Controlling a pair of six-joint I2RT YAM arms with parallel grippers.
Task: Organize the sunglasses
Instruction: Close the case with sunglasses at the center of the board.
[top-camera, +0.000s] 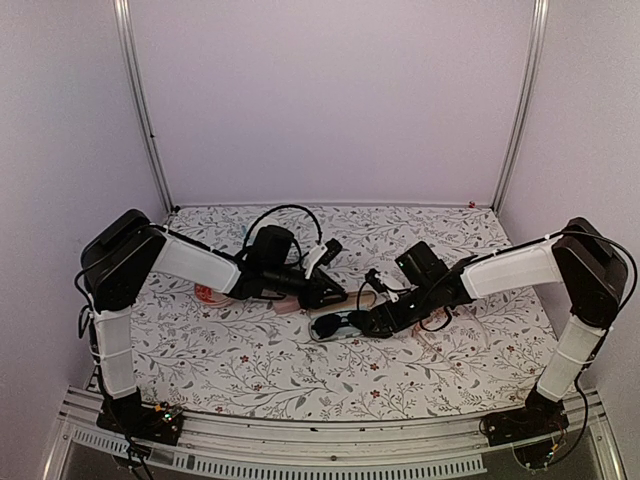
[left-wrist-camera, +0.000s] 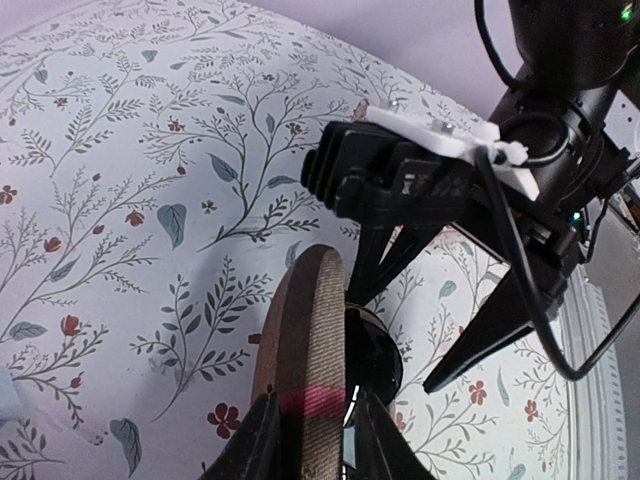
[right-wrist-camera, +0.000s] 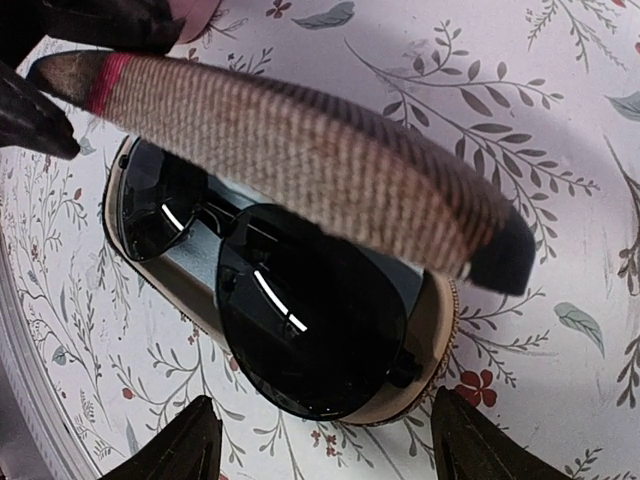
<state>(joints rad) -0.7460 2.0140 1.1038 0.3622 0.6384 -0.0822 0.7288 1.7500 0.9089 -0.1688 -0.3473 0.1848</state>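
Note:
A pair of black sunglasses (right-wrist-camera: 290, 300) with dark lenses lies inside the open brown case (right-wrist-camera: 440, 350), seen small at mid-table in the top view as sunglasses (top-camera: 335, 325). My left gripper (left-wrist-camera: 310, 430) is shut on the case's woven lid (left-wrist-camera: 312, 330) at its red band and holds it up on edge. In the right wrist view that lid (right-wrist-camera: 300, 150) arches over the glasses. My right gripper (right-wrist-camera: 325, 450) hovers just above the near lens, open, its fingertips (right-wrist-camera: 180, 450) straddling the case's end without touching it. Both grippers meet at the case: left gripper (top-camera: 335, 295), right gripper (top-camera: 372, 322).
A pinkish-red object (top-camera: 205, 293) lies partly hidden under my left forearm. The flowered cloth (top-camera: 260, 370) covers the table. White walls and metal posts (top-camera: 145, 120) close in the back and sides. My right arm's wrist (left-wrist-camera: 400, 180) hangs close over the case in the left wrist view.

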